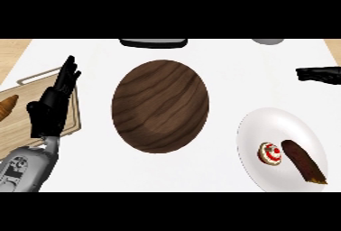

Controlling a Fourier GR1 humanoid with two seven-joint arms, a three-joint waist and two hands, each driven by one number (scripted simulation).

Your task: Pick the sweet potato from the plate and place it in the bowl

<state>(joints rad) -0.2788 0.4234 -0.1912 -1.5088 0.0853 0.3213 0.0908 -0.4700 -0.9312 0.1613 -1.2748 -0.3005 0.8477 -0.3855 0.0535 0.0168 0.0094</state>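
Note:
The sweet potato [303, 161], dark brown and elongated, lies on the right half of a white plate [266, 124] at the lower right. A large dark wooden bowl [160, 106] sits in the middle of the counter, to the plate's left. My left hand [50, 106] stands at the left over a cutting board, fingers straight and pointing up, holding nothing. My right hand [320, 74] shows at the right edge, well above the plate, its fingers stretched toward the left and holding nothing.
A small red and white pastry [269, 153] shares the plate, just left of the sweet potato. A wooden cutting board [20, 122] with a brown bread piece [6, 107] lies at the left. A black object [153, 43] and a grey one [268, 40] sit at the far edge.

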